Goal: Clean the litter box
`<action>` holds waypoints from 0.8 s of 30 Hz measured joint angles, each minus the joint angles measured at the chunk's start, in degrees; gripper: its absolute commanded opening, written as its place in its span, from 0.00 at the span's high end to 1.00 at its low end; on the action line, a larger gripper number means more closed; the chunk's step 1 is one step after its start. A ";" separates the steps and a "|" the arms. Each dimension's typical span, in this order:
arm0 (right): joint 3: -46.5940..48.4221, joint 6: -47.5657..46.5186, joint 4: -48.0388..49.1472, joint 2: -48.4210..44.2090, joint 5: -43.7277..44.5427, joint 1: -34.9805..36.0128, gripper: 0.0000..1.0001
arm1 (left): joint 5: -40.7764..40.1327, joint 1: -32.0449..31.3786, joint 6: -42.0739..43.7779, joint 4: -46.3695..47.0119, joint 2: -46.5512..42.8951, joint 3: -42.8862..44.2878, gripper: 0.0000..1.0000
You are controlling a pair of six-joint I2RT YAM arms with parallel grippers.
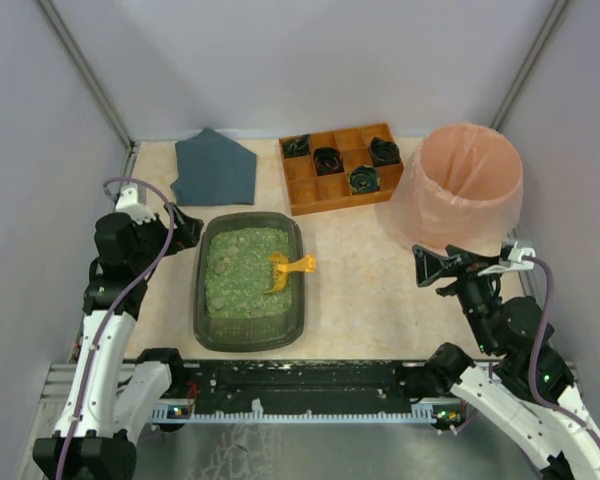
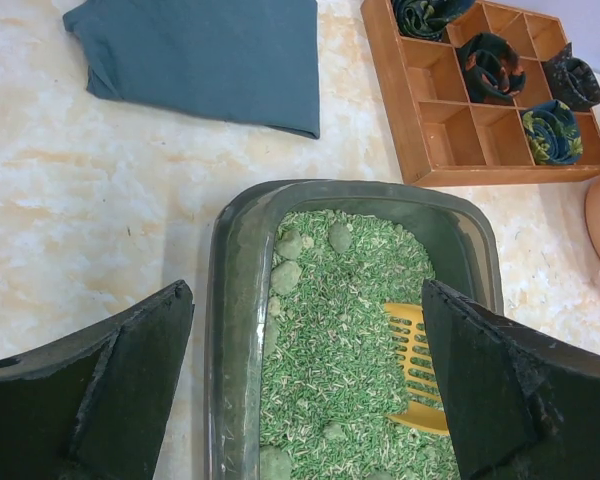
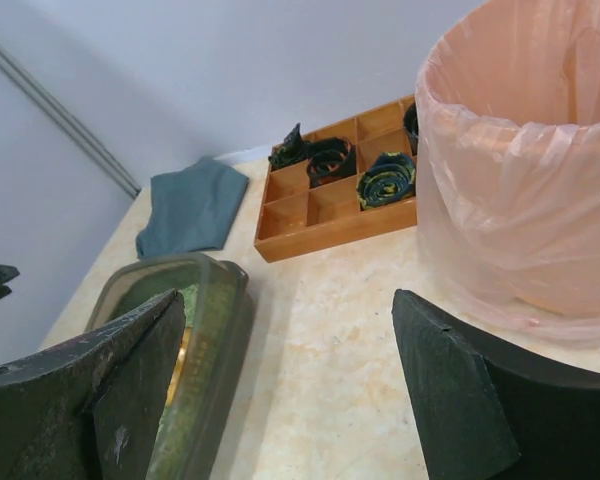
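The left arm stands folded at the near left of the bench [image 1: 370, 290]. Its left end effector [image 1: 183, 229] points right, poised by the far left corner of the litter box [image 1: 199, 295], fingers spread wide and empty. The right arm bends up from the near right; the right end effector [image 1: 428, 268] aims left, also wide and empty, just in front of the pink bag-lined bin [image 1: 467, 200]. The litter box lies between them, nearer the left arm, with an orange scoop [image 1: 291, 266] on its green litter.
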 measured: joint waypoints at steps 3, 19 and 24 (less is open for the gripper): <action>0.00 -0.72 -0.72 0.00 0.20 0.00 0.15 | -0.07 0.00 0.00 -0.07 0.13 0.00 0.00; -0.11 -3.85 -0.76 0.02 -1.18 0.00 0.15 | 1.27 0.00 0.07 -4.83 5.53 -0.85 0.07; -0.13 -3.87 -0.66 0.70 -2.29 0.00 0.15 | 4.98 0.00 0.02 -8.09 11.08 -0.85 0.13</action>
